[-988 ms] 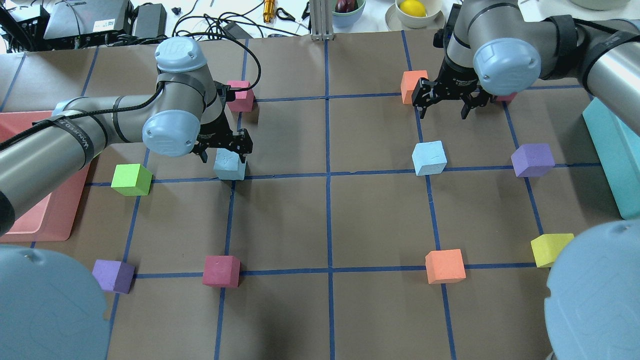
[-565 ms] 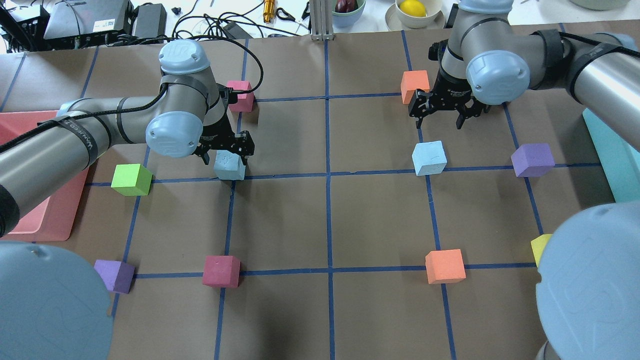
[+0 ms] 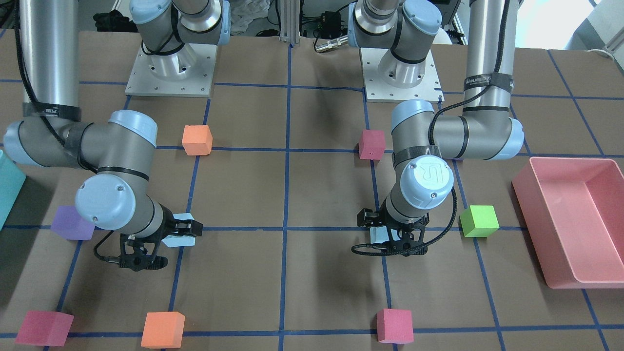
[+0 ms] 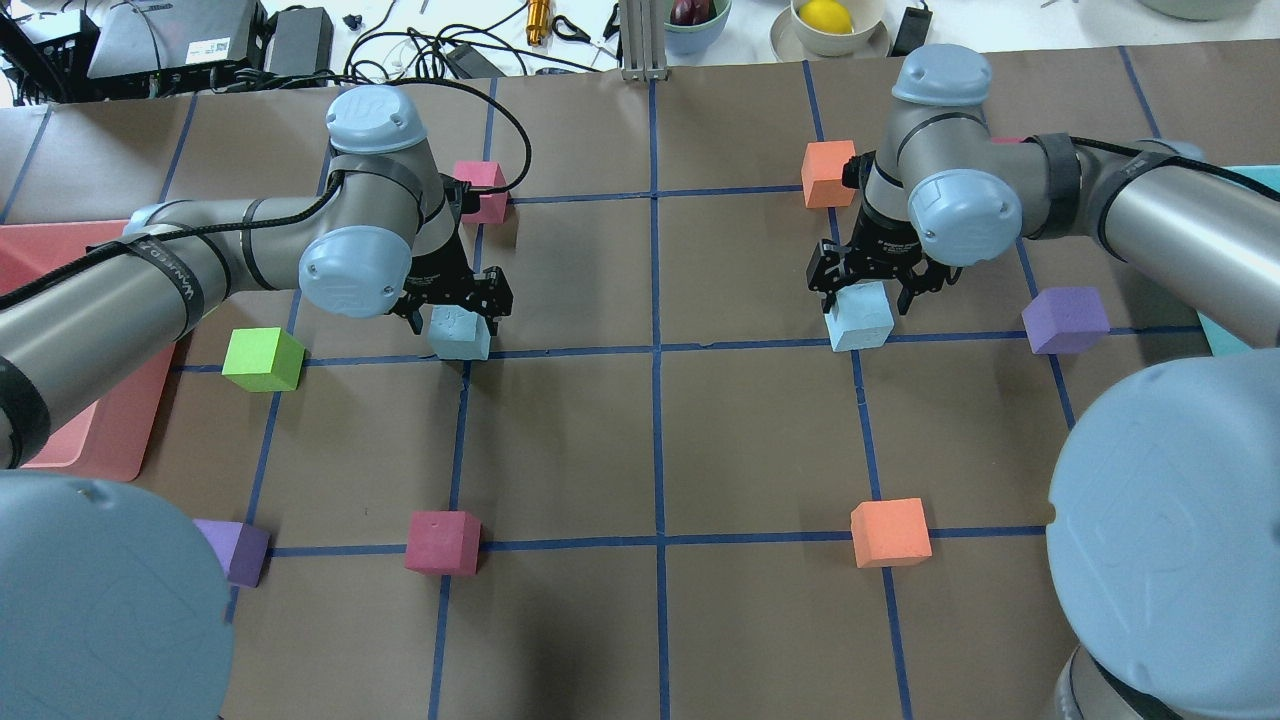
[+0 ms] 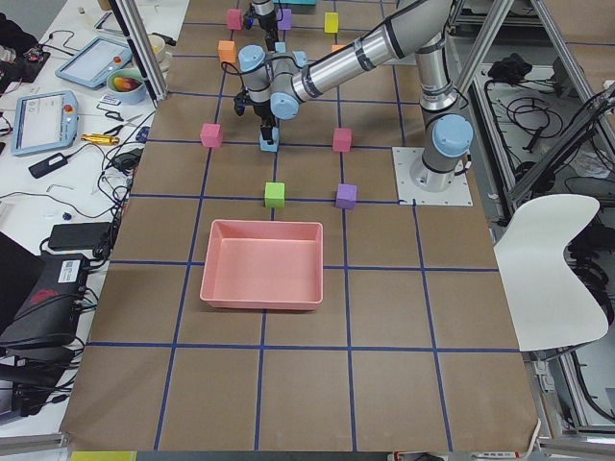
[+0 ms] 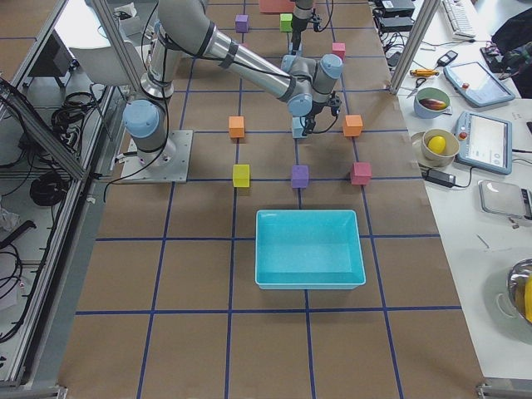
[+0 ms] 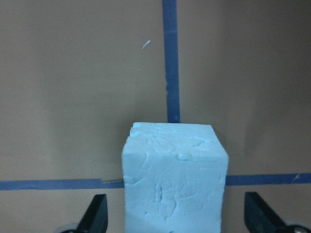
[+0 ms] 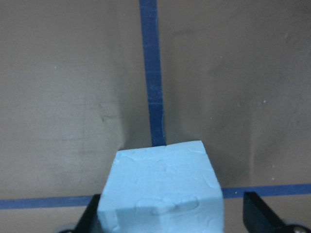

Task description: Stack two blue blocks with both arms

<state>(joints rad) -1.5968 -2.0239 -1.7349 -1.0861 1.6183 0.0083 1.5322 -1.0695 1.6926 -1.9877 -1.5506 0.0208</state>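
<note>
Astride left block (image 4: 460, 340) — left tool (image 4: 453, 320), spread; astride right block (image 4: 862, 326) — right tool (image 4: 865, 297), spread.

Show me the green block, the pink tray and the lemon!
green block (image 4: 264, 349): overhead view, top face.
pink tray (image 3: 538, 219): front-facing view, outer side wall.
lemon (image 4: 826, 15): overhead view, its middle, in the bowl.

Left arm (image 4: 200, 260) reaches in, elbow bent, wrist pointing straight down, and the left gripper (image 4: 453, 312) hangs low with its jaws spread wide. Right arm (image 4: 1150, 215) mirrors it: wrist vertical, right gripper (image 4: 861, 292) low, fingers parted too.
</note>
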